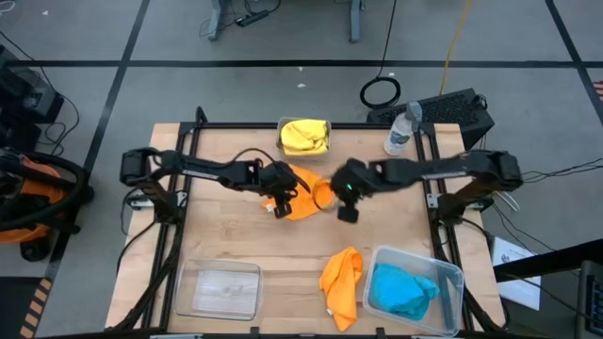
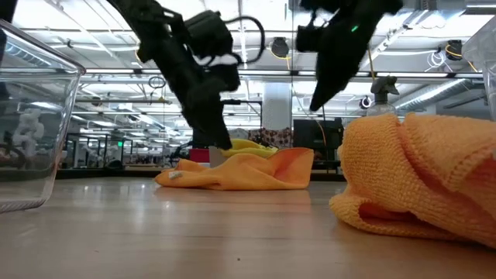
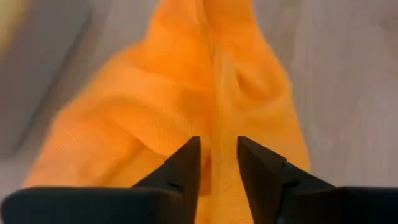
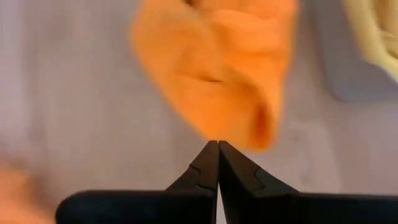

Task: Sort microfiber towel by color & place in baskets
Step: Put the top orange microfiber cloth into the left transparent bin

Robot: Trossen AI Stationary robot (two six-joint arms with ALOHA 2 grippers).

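- The setting is a robotics lab or industrial workshop hall, not a home.
- The high view shows a grey concrete floor (image 1: 85,85) crossed by dark tape lines around a wooden table (image 1: 236,247) in a black frame.
- Loose cables (image 1: 382,91) lie at the upper middle; an orange and black machine (image 1: 28,202) sits at the left edge.
- The low view shows ceiling strip lights (image 2: 101,74) across a large open hall.
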